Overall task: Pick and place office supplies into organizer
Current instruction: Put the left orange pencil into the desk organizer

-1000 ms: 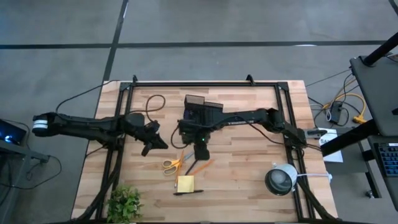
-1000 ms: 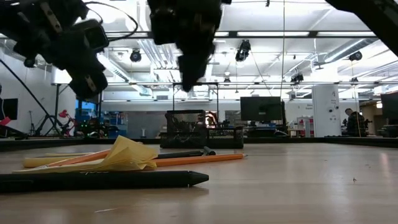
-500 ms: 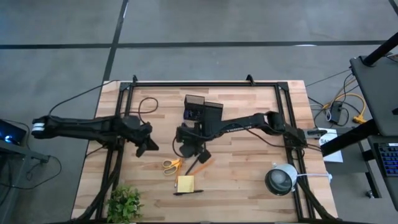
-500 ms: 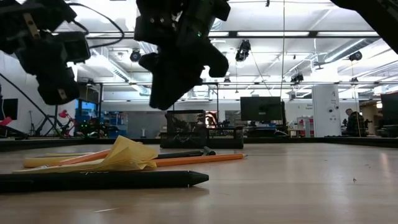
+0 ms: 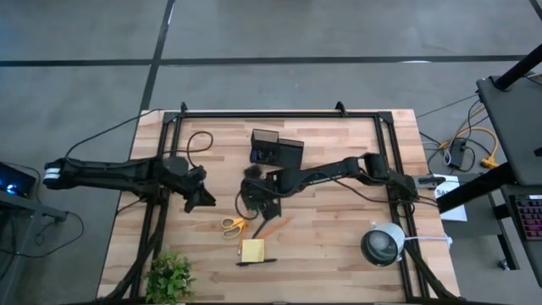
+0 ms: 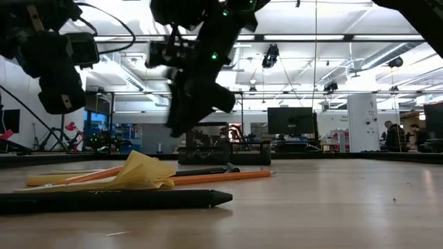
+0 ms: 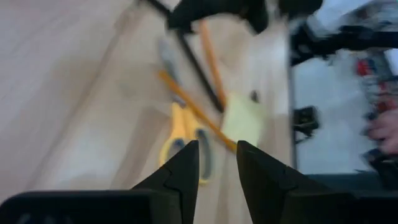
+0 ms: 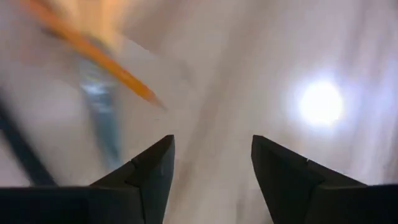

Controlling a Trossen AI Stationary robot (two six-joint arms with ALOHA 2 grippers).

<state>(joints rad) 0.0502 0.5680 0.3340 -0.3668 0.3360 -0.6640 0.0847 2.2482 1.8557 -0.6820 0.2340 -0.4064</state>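
Observation:
The dark organizer point(image 5: 275, 149) stands at the table's far middle. Near the front lie yellow-handled scissors point(image 5: 233, 224), an orange pencil point(image 5: 273, 227), a yellow sticky-note pad point(image 5: 251, 250) and a black pen point(image 5: 258, 262). My right gripper point(image 5: 255, 202) hangs open above the table between the organizer and the scissors. Its wrist view shows the pencil tip point(image 8: 146, 94) and a scissor blade point(image 8: 99, 93) beyond its fingers. My left gripper point(image 5: 201, 201) hovers open to the left of the scissors point(image 7: 183, 134), holding nothing.
A round grey-white lamp point(image 5: 383, 246) stands at the near right. A green plant point(image 5: 169, 275) sits at the near left corner. A black cable point(image 5: 207, 140) loops on the far left of the table. Bare wood lies right of the pencil.
My right gripper has come down toward the table and shifted a little toward the left edge, rolling its wrist as it went. My left gripper has drawn back toward the table's left edge, away from the scissors. The supplies have stayed where they lay.

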